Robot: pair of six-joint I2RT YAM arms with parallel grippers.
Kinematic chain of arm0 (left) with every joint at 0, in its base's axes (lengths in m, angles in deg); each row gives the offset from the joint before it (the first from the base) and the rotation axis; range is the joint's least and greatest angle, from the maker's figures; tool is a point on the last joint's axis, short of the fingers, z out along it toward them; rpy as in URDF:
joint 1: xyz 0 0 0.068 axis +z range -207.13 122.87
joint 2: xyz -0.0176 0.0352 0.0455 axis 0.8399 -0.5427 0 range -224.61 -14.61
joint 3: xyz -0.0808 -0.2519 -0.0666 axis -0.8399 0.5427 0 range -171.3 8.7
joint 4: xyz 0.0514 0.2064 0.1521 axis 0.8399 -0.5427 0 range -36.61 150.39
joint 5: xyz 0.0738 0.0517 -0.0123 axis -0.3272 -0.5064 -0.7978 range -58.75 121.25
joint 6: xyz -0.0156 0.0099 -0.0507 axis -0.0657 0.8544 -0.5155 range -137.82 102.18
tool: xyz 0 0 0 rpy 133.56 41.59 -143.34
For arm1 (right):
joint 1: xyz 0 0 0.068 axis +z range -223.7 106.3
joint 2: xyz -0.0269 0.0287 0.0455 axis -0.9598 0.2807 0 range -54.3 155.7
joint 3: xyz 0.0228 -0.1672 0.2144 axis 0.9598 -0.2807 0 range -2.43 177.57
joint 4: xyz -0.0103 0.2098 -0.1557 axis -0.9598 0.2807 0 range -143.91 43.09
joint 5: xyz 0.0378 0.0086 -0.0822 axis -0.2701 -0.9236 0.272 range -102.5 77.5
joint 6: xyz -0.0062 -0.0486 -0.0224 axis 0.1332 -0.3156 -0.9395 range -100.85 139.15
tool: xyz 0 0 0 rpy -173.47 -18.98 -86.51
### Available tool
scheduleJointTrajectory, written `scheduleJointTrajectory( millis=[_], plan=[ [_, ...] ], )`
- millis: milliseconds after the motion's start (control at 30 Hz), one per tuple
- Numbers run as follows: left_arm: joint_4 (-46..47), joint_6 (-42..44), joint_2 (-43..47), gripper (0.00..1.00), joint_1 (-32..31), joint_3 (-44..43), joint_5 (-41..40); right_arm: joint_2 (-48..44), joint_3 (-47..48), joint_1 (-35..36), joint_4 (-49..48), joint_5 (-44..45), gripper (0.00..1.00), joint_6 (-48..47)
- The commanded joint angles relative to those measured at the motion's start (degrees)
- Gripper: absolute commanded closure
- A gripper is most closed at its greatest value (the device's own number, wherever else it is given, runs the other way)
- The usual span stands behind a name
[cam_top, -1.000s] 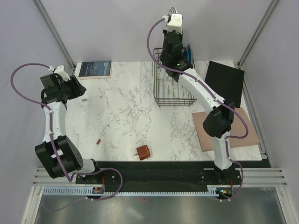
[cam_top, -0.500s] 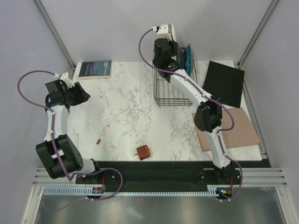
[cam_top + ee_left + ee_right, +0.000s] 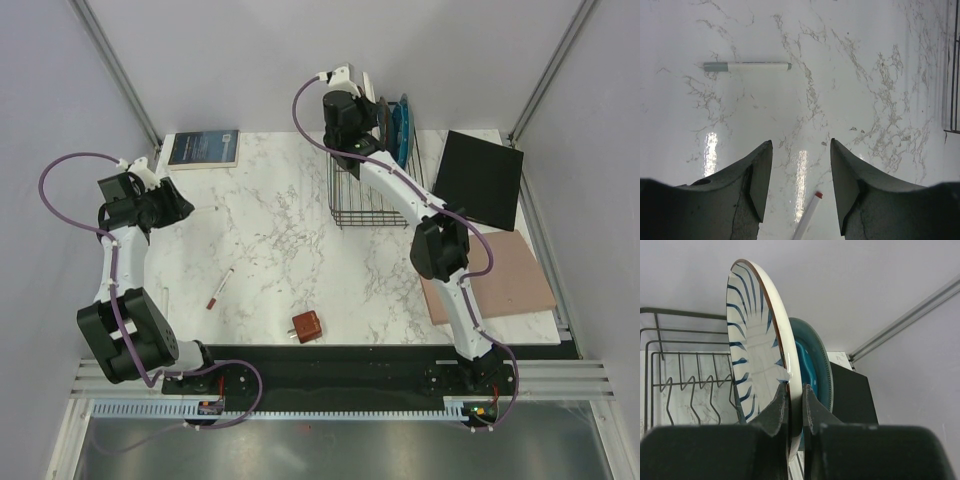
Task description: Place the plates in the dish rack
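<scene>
Marble table takes up most of the scene. At its far side sits the black wire dish rack, tines up. To the right of the rack are a pink board near the table edge and a flat black panel behind it, overlapping its far edge.

My right gripper is pinched tight on the rim of the white plate with dark stripes. It holds the plate on edge over the far end of the rack, the tines visible below and to the left in my wrist view. Right behind it is the dark teal plate, also on edge, at the rack's far right corner. I honestly can't tell if the two are touching.

A dark blue booklet lies at the far left corner of the table.

My left gripper is spread and holding nothing, hanging over the left part of the table. A grey-capped pen lies ahead of it, and a red-tipped pen pokes in between the fingers from below. A little brown block sits near the front edge.
</scene>
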Motion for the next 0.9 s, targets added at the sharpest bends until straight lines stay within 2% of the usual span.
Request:
scheduleJointTrajectory(
  millis=[0, 800, 833, 867],
  plan=[
    [2.37, 1.69, 0.69, 0.43, -0.22, 1.03, 0.35, 0.98, 6.13, -0.01, -5.00, 4.84, 1.00, -3.38],
    [0.08, 2.65, 1.57, 0.43, -0.13, 2.53, -1.06, 6.70, 5.52, -0.89, -1.40, 6.78, 1.00, 0.83],
    [0.08, 2.65, 1.57, 0.43, -0.13, 2.53, -1.15, 6.87, 5.44, -0.97, -1.05, 6.78, 0.99, 1.35],
    [-0.09, 2.65, 1.66, 0.43, -0.05, 2.53, -1.15, 6.79, 5.17, -0.98, -0.87, 6.78, 0.94, 1.45]
  ],
)
